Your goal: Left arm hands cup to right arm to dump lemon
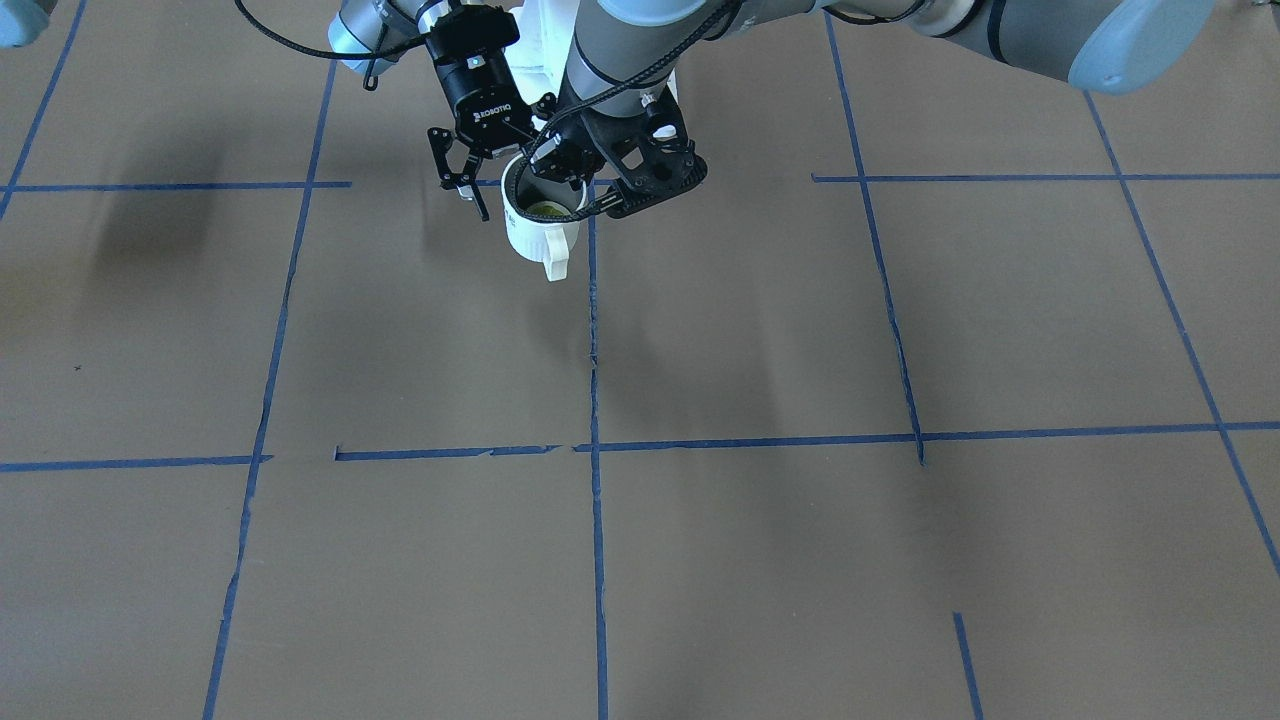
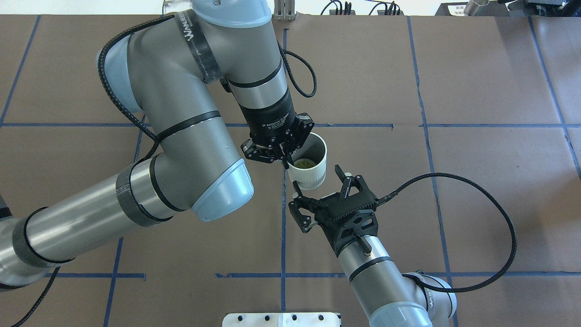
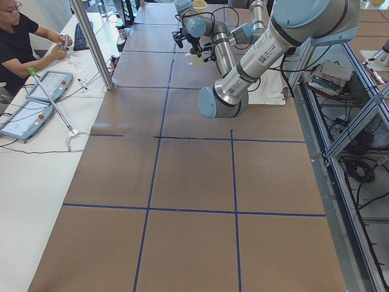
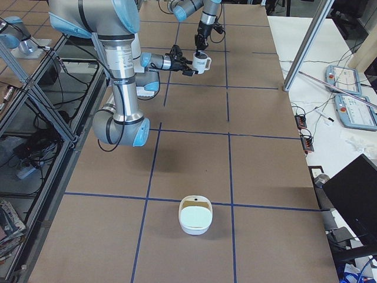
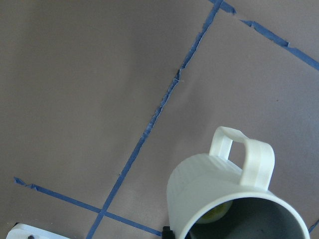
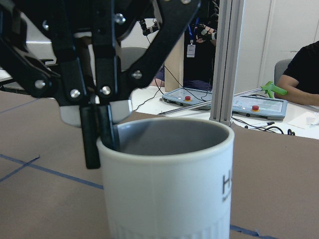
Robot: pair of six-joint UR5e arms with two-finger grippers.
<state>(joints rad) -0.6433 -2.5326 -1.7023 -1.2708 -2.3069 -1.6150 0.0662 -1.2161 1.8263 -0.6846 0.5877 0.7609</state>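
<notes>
Nearest item: the cup (image 6: 169,174), filling the foreground of the right wrist view. It is white with a grey inside, and a black letter H shows on its side at the frame edge.

Left hand (image 2: 285,156): closed on the cup's rim, one finger (image 6: 107,132) inside the wall and the other outside. The cup hangs from this grip, raised off the table (image 1: 800,560) and slightly tilted. Its handle points away from the robot's base. The lemon (image 2: 305,162) lies in the bottom of the cup.

Right hand (image 2: 320,193): open, fingers spread wide. It is level with the cup and faces its side, on the side toward the robot's base. The pictures do not show any contact with the cup.

Left arm (image 2: 181,150): reaches in from the robot's left, wrist pointing down over the cup. Right arm (image 2: 376,281): reaches forward from the base.

Table: brown, divided by blue tape lines (image 1: 595,560). A white tub (image 4: 195,215) sits well apart from the cup, toward the robot's right end. A person (image 3: 21,42) sits at a side bench beyond the table's far edge.
</notes>
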